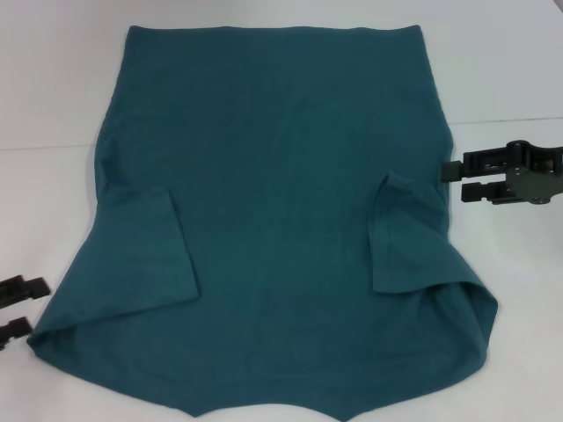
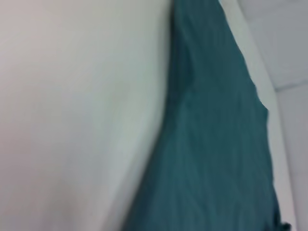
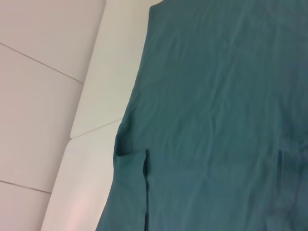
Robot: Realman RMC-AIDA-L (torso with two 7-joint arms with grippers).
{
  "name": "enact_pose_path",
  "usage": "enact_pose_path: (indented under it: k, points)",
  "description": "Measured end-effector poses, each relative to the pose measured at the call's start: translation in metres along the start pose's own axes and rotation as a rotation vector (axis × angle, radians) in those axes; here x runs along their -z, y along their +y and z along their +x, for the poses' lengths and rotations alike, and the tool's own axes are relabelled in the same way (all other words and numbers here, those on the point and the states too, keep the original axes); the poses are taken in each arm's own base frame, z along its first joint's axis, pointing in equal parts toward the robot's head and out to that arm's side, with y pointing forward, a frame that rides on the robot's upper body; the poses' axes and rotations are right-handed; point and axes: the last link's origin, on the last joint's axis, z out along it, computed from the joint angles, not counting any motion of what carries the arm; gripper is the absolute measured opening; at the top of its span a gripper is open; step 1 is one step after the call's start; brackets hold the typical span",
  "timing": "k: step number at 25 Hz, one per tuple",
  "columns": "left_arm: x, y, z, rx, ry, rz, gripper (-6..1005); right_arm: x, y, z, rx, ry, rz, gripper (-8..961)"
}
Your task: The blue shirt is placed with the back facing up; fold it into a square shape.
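Blue shirt [image 1: 273, 220] flat on the white table [image 1: 53, 88], sleeves folded in.
My right end effector [image 1: 450, 181] waits and my left end effector [image 1: 35, 308] moves beside it, fingers wide apart, holding nothing.

Blue shirt [image 3: 216, 110] lying flat, plain side up, both sleeves [image 3: 130, 187] folded in over the body, white tabletop [image 3: 103, 91] beside it, light wrinkles

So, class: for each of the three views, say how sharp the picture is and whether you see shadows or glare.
Head view: the blue shirt is fairly sharp, evenly lit, with no glare. Left wrist view: soft and smeared, the shirt's edge blurred. Right wrist view: clearer, the folded sleeve's edge showing as a thin dark line.
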Motion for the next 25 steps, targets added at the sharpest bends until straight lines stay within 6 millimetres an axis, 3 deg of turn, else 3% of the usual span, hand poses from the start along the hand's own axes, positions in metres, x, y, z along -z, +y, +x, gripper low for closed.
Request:
enact_pose_path:
  k: [5,11,25]
  points:
    - [0.005,-0.011,0.006,0.012,0.053,0.055,812,0.000,-0.003,0.002,0.000,-0.002,0.004,681]
    - [-0.004,-0.020,0.004,0.001,0.062,0.109,809,0.002,-0.005,0.004,-0.009,-0.013,0.001,673]
    - [-0.018,-0.020,-0.003,-0.013,0.016,0.120,797,0.005,-0.006,0.003,-0.009,-0.027,-0.007,656]
